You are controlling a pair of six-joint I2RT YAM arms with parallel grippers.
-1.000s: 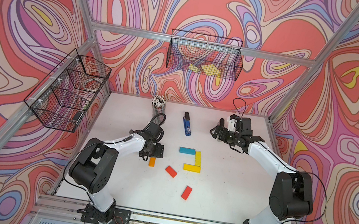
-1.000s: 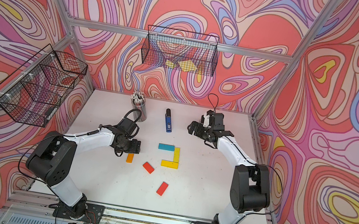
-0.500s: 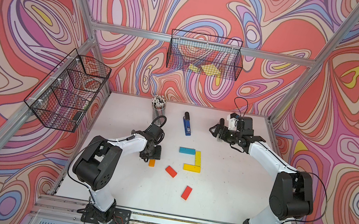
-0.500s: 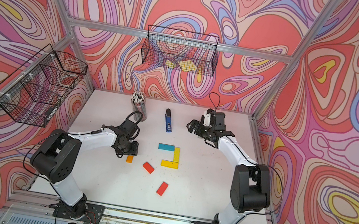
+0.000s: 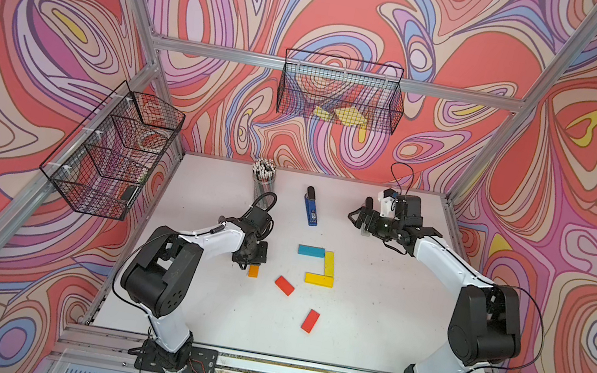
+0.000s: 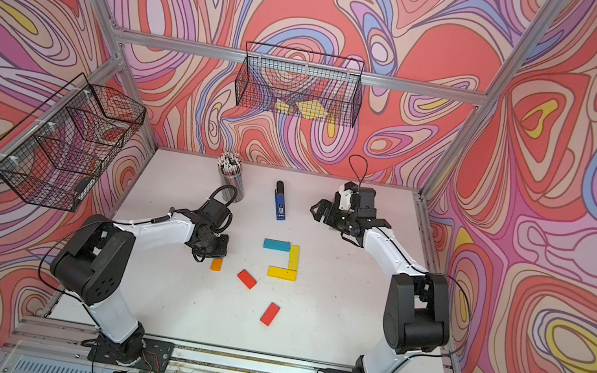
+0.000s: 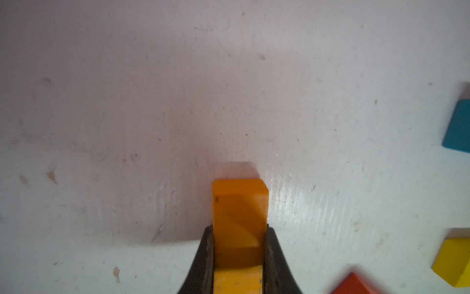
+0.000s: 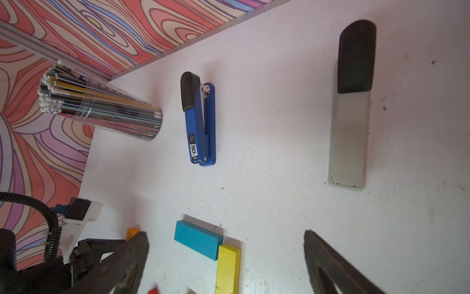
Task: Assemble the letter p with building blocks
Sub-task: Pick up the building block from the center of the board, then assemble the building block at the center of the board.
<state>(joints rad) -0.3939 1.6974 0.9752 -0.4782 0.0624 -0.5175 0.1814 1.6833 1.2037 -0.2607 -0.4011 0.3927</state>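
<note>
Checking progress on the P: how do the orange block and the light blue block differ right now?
The orange block is clamped between the fingers of the left gripper, while the light blue block lies free on the table. The light blue block adjoins the end of a yellow block in the loop, while the orange block is apart from every other block. Both are flat, plain-coloured rectangles.

White painted tabletop [image 7: 152,101]: scuffed, speckled, faintly glossy. Small flat orange rectangular block [image 7: 239,211]: smooth, satin finish. Light blue rectangular block [image 8: 197,239]: smooth, matt. Blue stapler [image 8: 199,127]: glossy body, matt black cap. Beige stapler [image 8: 349,137]: dull plastic. Black wire-mesh basket [image 5: 297,88]: thin metal.
</note>
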